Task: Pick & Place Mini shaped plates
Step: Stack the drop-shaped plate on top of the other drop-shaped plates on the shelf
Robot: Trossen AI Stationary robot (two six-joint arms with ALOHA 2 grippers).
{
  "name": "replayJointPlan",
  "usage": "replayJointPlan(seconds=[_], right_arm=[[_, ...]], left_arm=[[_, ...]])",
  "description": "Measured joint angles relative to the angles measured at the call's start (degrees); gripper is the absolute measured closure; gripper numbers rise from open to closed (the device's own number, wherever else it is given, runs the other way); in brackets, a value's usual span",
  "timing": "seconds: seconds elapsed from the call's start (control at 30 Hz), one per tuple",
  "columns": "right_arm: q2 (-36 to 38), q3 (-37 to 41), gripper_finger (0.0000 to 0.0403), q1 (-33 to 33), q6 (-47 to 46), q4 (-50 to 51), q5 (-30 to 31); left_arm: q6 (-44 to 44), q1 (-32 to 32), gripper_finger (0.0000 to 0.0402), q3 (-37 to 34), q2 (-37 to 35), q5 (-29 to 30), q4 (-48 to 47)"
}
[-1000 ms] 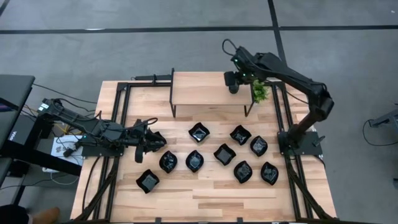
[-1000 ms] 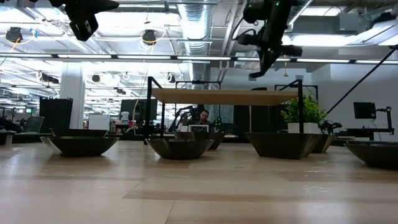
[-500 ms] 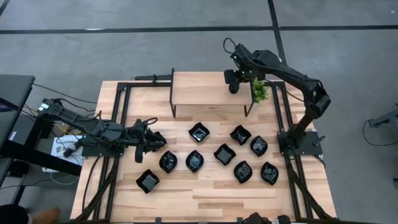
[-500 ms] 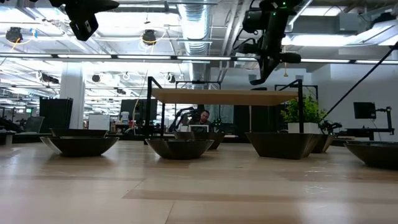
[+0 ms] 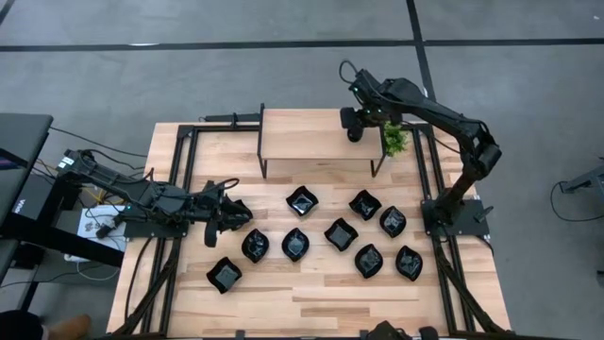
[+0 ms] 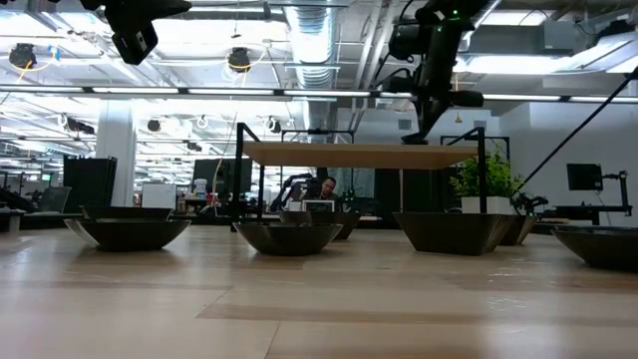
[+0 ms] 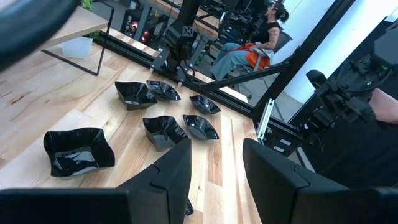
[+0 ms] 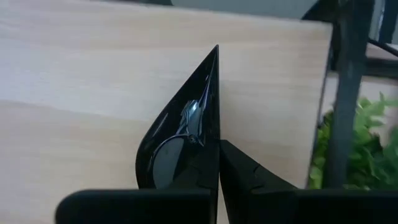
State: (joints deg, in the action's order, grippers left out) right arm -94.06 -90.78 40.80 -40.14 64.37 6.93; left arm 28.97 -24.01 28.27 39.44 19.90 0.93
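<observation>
A: High view first. Nine small glossy black plates [image 5: 341,233] on the bench [image 5: 311,302], loose cluster in front of the raised wooden shelf [image 5: 316,134]. Shapes?

B: Mixed. Wavy-edged square plate [image 5: 225,275] sits nearest the front left corner, a second square one [image 5: 302,199] just in front of the shelf. The rest look like more wavy squares, pointed teardrops or rounded leaves, all shiny with light glare inside. From the low view they read as shallow dark bowls with flared rims [image 6: 127,231].

A: Right claw?

B: Right claw [image 5: 355,133] is up over the shelf's right end, just beside the green plant [image 5: 394,140]. Fingers pinched tight on a tenth plate [image 8: 184,134], held by its edge. Right wrist view shows it on edge, pointed tip away from the claw, glossy black with a bright reflection, pale shelf board behind it.

A: Touching the shelf?

B: Can't tell from these.

A: Left claw?

B: Left claw [image 5: 229,213] hangs over the left side of the bench, near the leftmost plates. Fingers [image 7: 165,180] stand apart, nothing between them. Its wrist view looks across several plates, the wavy square nearest [image 7: 78,151].

A: Anything behind?

B: A seated person [image 7: 252,48] beyond the bench, in the left wrist view.
</observation>
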Motion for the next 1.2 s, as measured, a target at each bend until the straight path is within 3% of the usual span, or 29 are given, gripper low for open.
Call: replayJointPlan(seconds=[1.2], right_arm=[[0.02,0.0,0.0403,0.83,0.07,0.17,0.42]], left_arm=[[-0.02,0.0,0.0257,0.0,0.0,0.0,0.63]])
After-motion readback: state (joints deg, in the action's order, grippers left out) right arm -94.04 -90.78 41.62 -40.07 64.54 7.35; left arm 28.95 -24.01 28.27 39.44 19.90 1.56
